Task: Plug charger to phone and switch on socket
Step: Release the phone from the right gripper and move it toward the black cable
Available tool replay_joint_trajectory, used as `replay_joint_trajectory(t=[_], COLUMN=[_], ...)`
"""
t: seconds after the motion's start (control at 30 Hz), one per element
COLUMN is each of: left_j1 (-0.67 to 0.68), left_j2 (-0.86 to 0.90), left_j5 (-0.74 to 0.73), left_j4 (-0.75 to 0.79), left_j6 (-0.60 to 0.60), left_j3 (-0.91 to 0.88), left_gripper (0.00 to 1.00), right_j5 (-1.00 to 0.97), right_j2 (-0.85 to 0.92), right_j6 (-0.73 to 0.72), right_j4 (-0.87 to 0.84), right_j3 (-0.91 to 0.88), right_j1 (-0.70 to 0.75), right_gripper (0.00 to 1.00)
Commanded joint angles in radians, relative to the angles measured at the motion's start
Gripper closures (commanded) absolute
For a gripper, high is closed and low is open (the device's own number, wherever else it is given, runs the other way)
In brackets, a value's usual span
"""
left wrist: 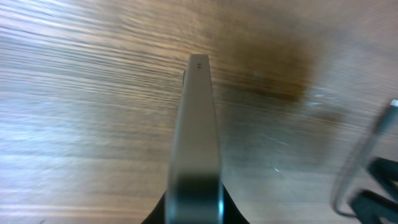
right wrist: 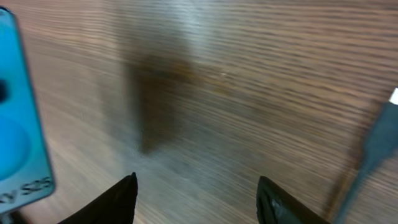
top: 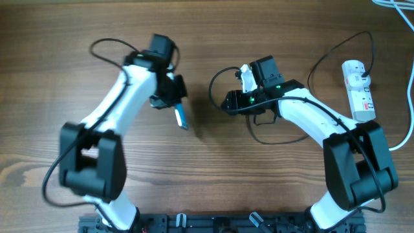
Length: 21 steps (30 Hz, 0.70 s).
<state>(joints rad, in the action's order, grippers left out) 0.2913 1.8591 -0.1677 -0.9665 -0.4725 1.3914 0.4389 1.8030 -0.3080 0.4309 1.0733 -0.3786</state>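
My left gripper is shut on the phone and holds it on edge above the table. In the left wrist view the phone's thin edge runs straight out from between the jaws. My right gripper is open and empty, a little right of the phone. In the right wrist view its fingers spread over bare wood, the cyan phone screen is at the left edge, and the charger plug is at the right edge. The black charger cable curves beside the right gripper. The socket lies at the far right.
The socket's thick white cord runs along the right table edge. A thin black cable loops from the socket toward the right arm. Another stretch of cable shows at the right of the left wrist view.
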Motion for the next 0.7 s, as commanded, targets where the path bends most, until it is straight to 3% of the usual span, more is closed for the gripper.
replay_joint_trajectory(t=[0.0, 0.2, 0.47, 0.53, 0.67], left_j1=[0.077, 0.157, 0.159, 0.15, 0.069], left_j2=[0.098, 0.18, 0.183, 0.183, 0.179], left_j5=[0.091, 0.099, 0.081, 0.008, -0.361], left_j4=[0.018, 0.022, -0.008, -0.006, -0.048], left_j6=[-0.045, -0.06, -0.06, -0.027, 0.079], left_j3=[-0.014, -0.014, -0.014, -0.012, 0.026], left_gripper=[0.96, 0.96, 0.96, 0.96, 0.96], right_j5=[-0.124, -0.174, -0.193, -0.206, -0.277], right_j2=[-0.011, -0.011, -0.011, -0.012, -0.014], right_j6=[0.02, 0.02, 0.02, 0.02, 0.017], right_j4=[0.025, 0.04, 0.031, 0.038, 0.253], right_j3=[0.005, 0.005, 0.005, 0.022, 0.18], right_j1=[-0.029, -0.061, -0.061, -0.059, -0.034], right_gripper=[0.38, 0.37, 0.36, 0.34, 0.34])
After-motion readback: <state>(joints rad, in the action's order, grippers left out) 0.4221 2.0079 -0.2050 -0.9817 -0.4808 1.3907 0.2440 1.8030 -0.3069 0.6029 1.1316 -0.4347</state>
